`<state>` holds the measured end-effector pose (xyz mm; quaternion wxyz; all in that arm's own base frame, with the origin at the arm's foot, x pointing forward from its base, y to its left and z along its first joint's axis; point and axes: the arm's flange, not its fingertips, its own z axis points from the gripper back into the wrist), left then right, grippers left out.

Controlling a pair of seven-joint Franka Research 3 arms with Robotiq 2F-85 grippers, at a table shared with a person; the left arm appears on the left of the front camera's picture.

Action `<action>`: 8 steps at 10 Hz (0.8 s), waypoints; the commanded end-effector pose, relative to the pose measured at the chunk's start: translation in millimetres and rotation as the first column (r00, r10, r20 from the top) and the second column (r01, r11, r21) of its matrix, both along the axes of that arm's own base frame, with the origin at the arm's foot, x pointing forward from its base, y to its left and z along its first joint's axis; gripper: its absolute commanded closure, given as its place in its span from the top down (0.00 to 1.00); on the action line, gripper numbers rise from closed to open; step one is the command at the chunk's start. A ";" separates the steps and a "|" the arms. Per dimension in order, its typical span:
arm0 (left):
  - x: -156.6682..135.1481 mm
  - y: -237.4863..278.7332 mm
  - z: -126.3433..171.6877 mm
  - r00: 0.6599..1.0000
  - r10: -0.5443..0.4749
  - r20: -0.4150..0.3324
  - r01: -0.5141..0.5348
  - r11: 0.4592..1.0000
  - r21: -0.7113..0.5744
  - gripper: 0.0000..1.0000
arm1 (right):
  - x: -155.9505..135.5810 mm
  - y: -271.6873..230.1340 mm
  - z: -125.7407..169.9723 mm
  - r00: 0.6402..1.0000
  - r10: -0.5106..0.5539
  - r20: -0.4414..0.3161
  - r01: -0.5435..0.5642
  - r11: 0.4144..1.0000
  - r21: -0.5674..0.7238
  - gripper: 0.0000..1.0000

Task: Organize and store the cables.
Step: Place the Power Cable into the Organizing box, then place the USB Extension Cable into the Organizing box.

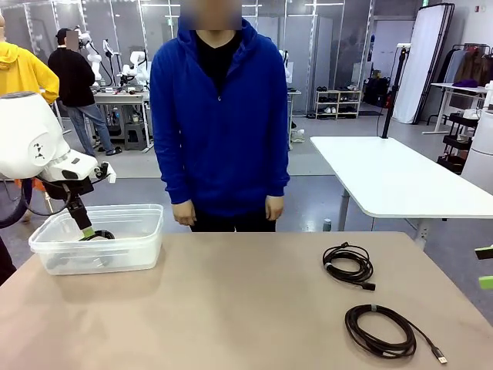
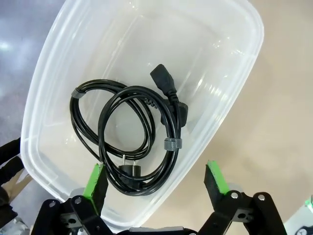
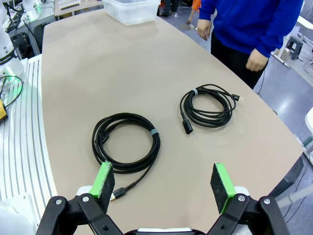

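Matte beige tabletop (image 1: 231, 308), smooth and rounded at its corners, carries two of the four cables.

The nearest cable (image 1: 381, 330) lies near right: a thin, glossy black cord wound into a flat round coil, bound by one small grey tie, with a slim metal-tipped plug trailing toward the near edge. The right gripper (image 3: 162, 174) hangs above it with its green-padded fingers (image 3: 103, 178) spread wide and nothing between them. In the front view its two green pads peek in at the right edge (image 1: 485, 267).

A little farther back on the right lies the second cable (image 1: 350, 264), a smaller, looser black coil with one pale tie and a stubby black connector on its near side. The two coils lie apart.

At the far left stands a clear plastic tub (image 1: 146, 231), rectangular with rounded corners and a thick rim. On its floor rest the other two cables, thicker black power cords in overlapping loops. Between them they have two grey ties, a two-pin plug and a blocky socket end. The left gripper (image 2: 155, 171) is poised over the tub's near side, spread fully and empty.

Beyond the far edge stands a person (image 1: 219, 116) in a blue hooded top, hands hanging loose.
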<state>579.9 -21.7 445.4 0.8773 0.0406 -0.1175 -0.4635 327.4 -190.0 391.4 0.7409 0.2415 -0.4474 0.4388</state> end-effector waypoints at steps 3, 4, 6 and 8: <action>-0.3 7.7 0.6 1.000 0.000 0.001 0.000 0.999 0.038 1.00 | -1.5 0.6 1.9 1.000 -0.003 -0.015 0.003 1.000 0.001 1.00; -0.3 7.7 0.6 1.000 0.000 0.001 0.000 0.999 0.038 1.00 | -1.5 0.6 1.9 1.000 -0.003 -0.015 0.003 1.000 0.001 1.00; -0.3 7.7 0.6 1.000 0.000 0.001 0.000 0.999 0.038 1.00 | -1.5 0.6 1.9 1.000 -0.003 -0.015 0.003 1.000 0.001 1.00; -0.3 7.7 0.6 1.000 0.000 0.001 0.000 0.999 0.038 1.00 | -1.5 0.6 1.9 1.000 -0.003 -0.015 0.003 1.000 0.001 1.00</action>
